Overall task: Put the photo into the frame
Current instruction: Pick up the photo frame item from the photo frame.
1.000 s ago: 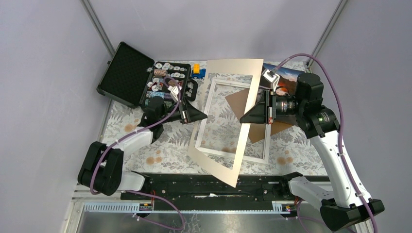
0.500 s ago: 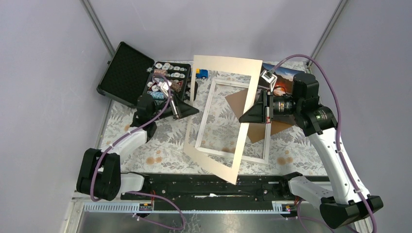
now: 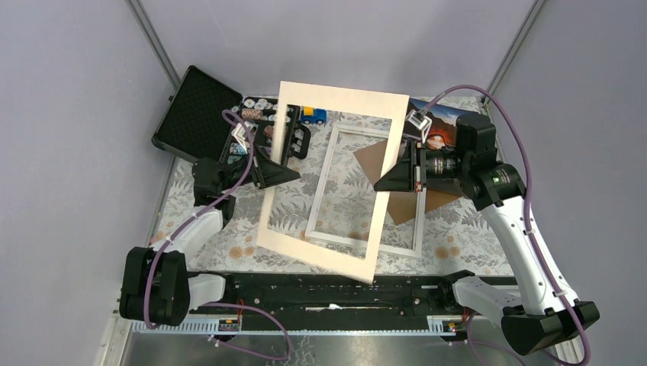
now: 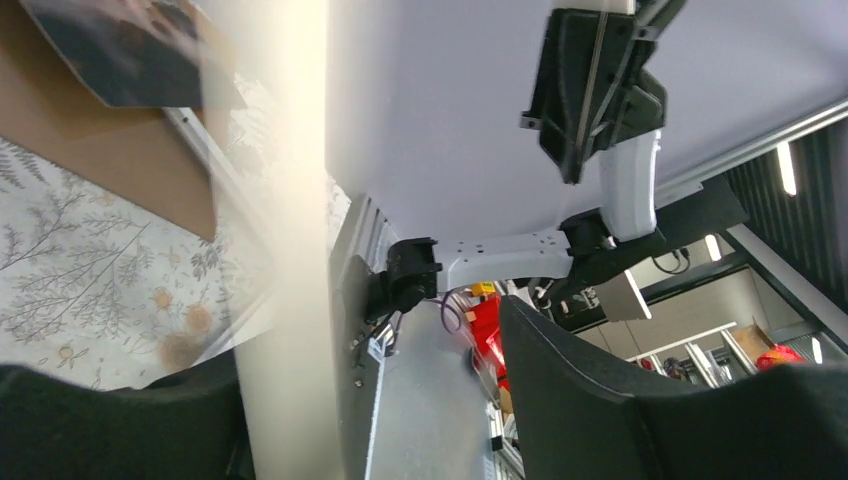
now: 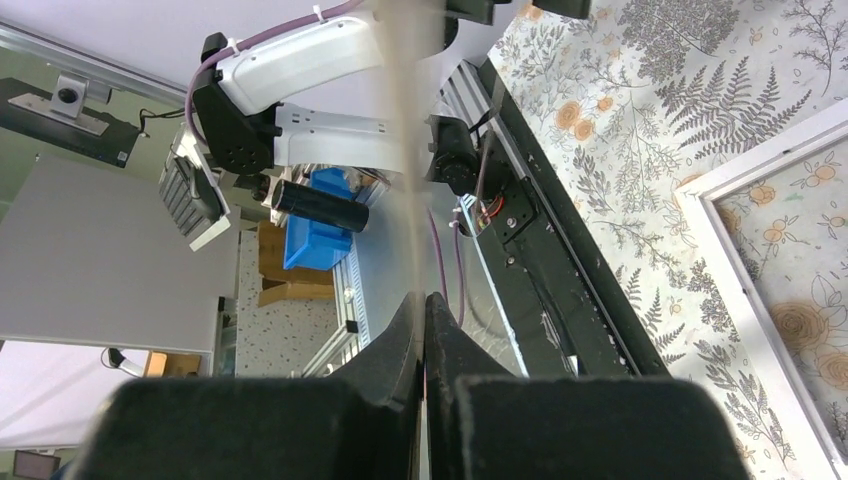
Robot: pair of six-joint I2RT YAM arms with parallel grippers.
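Observation:
My right gripper (image 3: 380, 184) (image 5: 424, 310) is shut on the right strip of a cream mat board (image 3: 328, 99) and holds it up off the table, tilted. The mat shows edge-on in the right wrist view (image 5: 405, 150). My left gripper (image 3: 292, 174) (image 4: 370, 400) is open at the mat's left strip, which runs as a blurred cream band (image 4: 290, 250) between its fingers, close to the left one. The white frame (image 3: 329, 166) (image 5: 745, 270) lies flat on the cloth under the mat. The photo (image 3: 446, 122) (image 4: 110, 50) lies at the back right, partly behind my right arm. A brown backing board (image 3: 374, 160) (image 4: 100, 150) lies across the frame's right side.
An open black case (image 3: 200, 114) with poker chips stands at the back left. A small blue and orange toy truck (image 3: 310, 116) sits behind the mat's window. The table has a floral cloth (image 3: 198, 194). Black rails (image 3: 320, 286) run along the near edge.
The mat has swung so that its left strip has moved left and it faces the camera more. My left arm has drawn back to the left, with the open gripper now at that strip.

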